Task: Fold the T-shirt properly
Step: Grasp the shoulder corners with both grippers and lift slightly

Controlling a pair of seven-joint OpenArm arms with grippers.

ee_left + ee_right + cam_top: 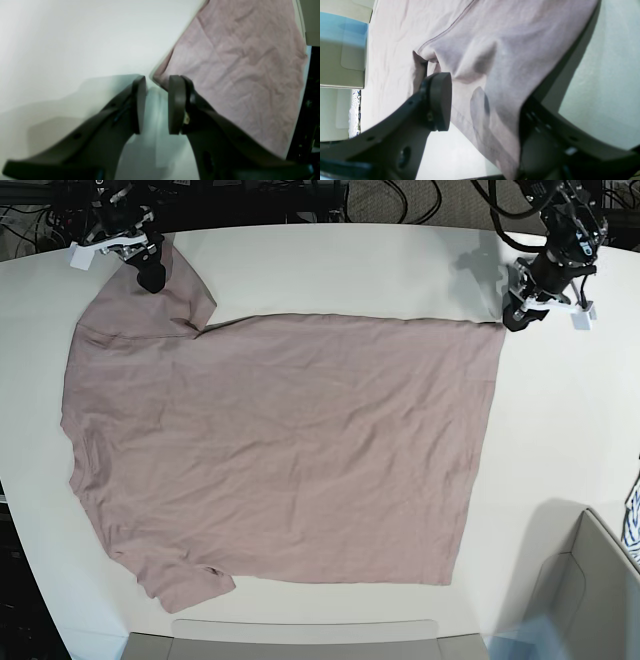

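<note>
The shirt (280, 445) is lying spread flat across the white counter (350, 270), sleeves toward the right arm's side. At the far edge, the left end effector (157, 105) is hovering with jaws apart and empty, just beside the hem corner. The right end effector (485, 100) is standing wide, its jaws straddling the raised far sleeve (495, 62).

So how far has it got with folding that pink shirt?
Barely begun. Done: the T-shirt lies spread flat on the white table, with no fold in it yet. In hand: the right hand straddles a sleeve, while the left hand stands open just off the hem corner, gripping nothing. Left: every fold.
</note>
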